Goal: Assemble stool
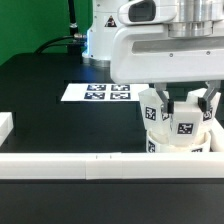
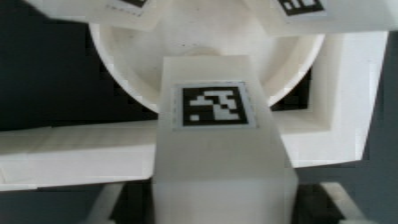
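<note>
The white round stool seat (image 1: 166, 143) lies at the exterior view's right, against the border rails. Two white legs with square tags stand in it: one (image 1: 152, 110) toward the exterior view's left, one (image 1: 207, 108) toward its right. My gripper (image 1: 180, 103) comes straight down over the seat and is shut on a third leg (image 1: 185, 125), held upright on the seat between the other two. In the wrist view that leg (image 2: 217, 110) fills the middle, with my gripper (image 2: 217, 205) around it and a dark finger (image 2: 139, 200) beside it. The seat rim (image 2: 121, 70) curves behind.
The marker board (image 1: 98, 92) lies flat on the black table behind the seat. A long white border rail (image 1: 70, 163) runs along the front and shows in the wrist view (image 2: 71, 155). A short rail piece (image 1: 5, 128) stands at the exterior view's left.
</note>
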`<state>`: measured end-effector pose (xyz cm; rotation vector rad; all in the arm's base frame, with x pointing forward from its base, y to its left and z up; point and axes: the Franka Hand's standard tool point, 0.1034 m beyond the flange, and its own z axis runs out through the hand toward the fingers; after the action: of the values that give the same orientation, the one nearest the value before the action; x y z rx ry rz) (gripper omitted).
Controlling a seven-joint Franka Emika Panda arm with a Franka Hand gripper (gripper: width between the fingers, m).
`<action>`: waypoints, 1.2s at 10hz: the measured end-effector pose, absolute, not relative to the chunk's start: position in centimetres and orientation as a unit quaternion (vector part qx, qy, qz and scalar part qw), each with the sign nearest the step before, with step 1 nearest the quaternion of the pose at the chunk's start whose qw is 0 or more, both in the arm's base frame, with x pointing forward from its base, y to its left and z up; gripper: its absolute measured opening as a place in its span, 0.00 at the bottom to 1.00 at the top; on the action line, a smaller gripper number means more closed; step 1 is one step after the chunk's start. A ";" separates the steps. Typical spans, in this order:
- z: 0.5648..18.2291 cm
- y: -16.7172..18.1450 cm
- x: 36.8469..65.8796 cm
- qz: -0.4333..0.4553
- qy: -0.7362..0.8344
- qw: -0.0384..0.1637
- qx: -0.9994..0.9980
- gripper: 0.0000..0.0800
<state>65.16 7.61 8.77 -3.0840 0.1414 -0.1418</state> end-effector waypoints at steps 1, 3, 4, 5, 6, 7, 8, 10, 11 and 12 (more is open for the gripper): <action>8.8 7.7 64.7 -0.045 0.100 0.029 -0.994 0.42; 8.5 8.3 64.2 -0.048 0.283 0.049 -0.957 0.42; 8.5 8.4 64.2 -0.054 0.335 0.055 -0.939 0.42; 8.5 8.6 64.3 -0.059 0.393 0.061 -0.916 0.42; 8.5 8.8 64.4 -0.062 0.428 0.064 -0.900 0.42; 8.5 8.7 64.4 -0.059 0.466 0.068 -0.880 0.42; 8.5 8.7 64.4 -0.054 0.511 0.072 -0.855 0.42; 8.4 8.7 64.2 -0.043 0.596 0.077 -0.798 0.42; 8.4 8.7 64.0 -0.036 0.658 0.088 -0.747 0.42; 8.3 8.8 63.6 -0.025 0.742 0.108 -0.662 0.42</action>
<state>63.56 8.76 8.30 -1.9467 2.1828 -0.0745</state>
